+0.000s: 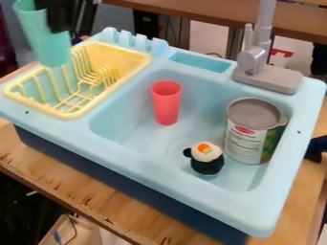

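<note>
Cup (52, 50), teal, hangs above the yellow rack (71, 115), with the black gripper's (68, 23) fingers closed on its upper part. That off-centre hold worries me: if it's weak, the cup could twist, slip and topple among the prongs. I count one teal cup, one red cup (167, 103), one tin (246, 139), one toy sushi piece (206, 159), one rack, one tap (254, 58) and one sink (299, 143).
</note>
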Robot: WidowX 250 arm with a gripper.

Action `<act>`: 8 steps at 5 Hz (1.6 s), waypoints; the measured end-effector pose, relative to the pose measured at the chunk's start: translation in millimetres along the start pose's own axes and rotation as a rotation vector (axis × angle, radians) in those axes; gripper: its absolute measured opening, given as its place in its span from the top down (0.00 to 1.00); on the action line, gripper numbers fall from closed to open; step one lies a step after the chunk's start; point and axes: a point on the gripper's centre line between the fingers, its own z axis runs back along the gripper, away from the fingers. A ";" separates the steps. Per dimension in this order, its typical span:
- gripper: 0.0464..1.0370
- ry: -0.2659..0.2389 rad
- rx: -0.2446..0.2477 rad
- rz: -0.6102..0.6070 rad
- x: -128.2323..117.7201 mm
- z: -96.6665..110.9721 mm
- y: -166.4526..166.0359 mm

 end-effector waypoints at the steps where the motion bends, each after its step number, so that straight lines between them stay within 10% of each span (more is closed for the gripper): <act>1: 0.95 -0.013 -0.028 0.019 5.6 -15.0 14.9; 8: 0.93 0.121 -0.089 0.100 29.1 -96.2 42.6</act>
